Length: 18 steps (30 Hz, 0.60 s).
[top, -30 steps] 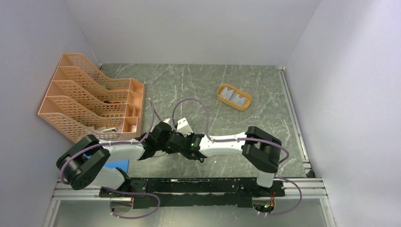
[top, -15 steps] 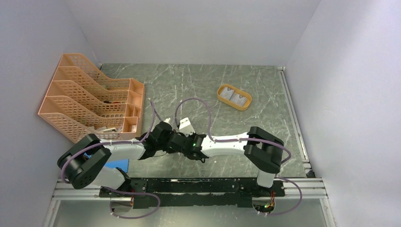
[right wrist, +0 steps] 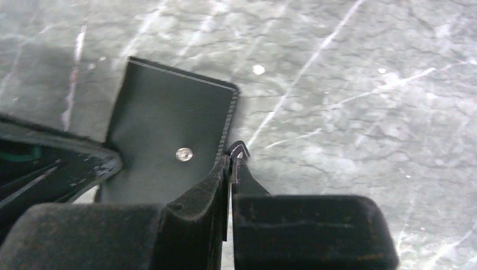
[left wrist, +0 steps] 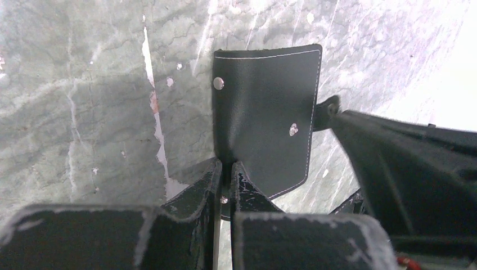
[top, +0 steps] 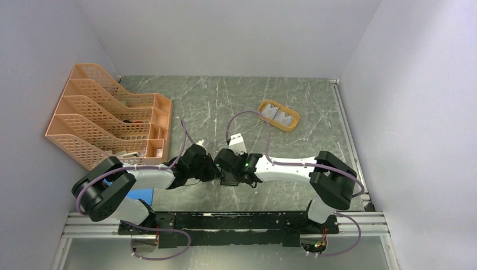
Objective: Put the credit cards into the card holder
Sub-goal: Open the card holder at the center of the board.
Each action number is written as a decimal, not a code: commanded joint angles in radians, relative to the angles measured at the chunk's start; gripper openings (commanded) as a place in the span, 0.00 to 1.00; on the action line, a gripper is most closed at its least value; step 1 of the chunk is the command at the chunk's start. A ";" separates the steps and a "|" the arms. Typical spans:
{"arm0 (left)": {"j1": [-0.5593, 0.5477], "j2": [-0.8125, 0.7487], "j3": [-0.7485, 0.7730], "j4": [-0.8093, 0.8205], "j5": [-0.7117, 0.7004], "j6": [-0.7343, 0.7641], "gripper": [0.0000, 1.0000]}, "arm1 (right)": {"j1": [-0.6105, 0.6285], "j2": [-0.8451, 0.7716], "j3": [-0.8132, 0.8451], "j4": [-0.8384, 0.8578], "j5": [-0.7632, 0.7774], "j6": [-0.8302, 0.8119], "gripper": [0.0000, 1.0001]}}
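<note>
The black card holder (left wrist: 264, 124) hangs between both grippers just above the marble table, outer face and two metal snaps showing. My left gripper (left wrist: 226, 169) is shut on its near edge. My right gripper (right wrist: 232, 163) is shut on the little snap tab (right wrist: 239, 149) at the holder's side (right wrist: 169, 124). In the top view the two grippers meet at mid table, left (top: 209, 170) and right (top: 223, 165). Two pale grey credit cards (top: 271, 112) lie in the orange oval tray (top: 292, 125) at the back right. The holder's inner pockets are hidden.
A peach mesh file organizer (top: 107, 121) stands along the left wall. A flat blue pad (top: 140, 196) lies under the left arm near its base. A metal rail (top: 349, 140) runs along the table's right edge.
The right arm has swung to the right and its wrist has moved away from the left gripper, now gripping the tab. The left arm has barely moved.
</note>
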 commanded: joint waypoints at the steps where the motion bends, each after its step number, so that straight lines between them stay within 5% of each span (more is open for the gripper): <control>1: -0.006 0.056 -0.043 -0.171 -0.070 0.033 0.05 | -0.040 -0.051 -0.031 -0.041 0.000 0.015 0.00; 9: -0.005 -0.006 -0.024 -0.174 -0.040 0.045 0.05 | -0.090 -0.154 -0.099 0.038 -0.134 0.030 0.00; 15: -0.005 -0.096 0.048 -0.244 -0.017 0.083 0.60 | -0.115 -0.223 -0.146 0.063 -0.193 0.040 0.00; 18: -0.006 -0.135 0.088 -0.303 -0.030 0.113 0.75 | -0.116 -0.258 -0.165 0.084 -0.218 0.044 0.00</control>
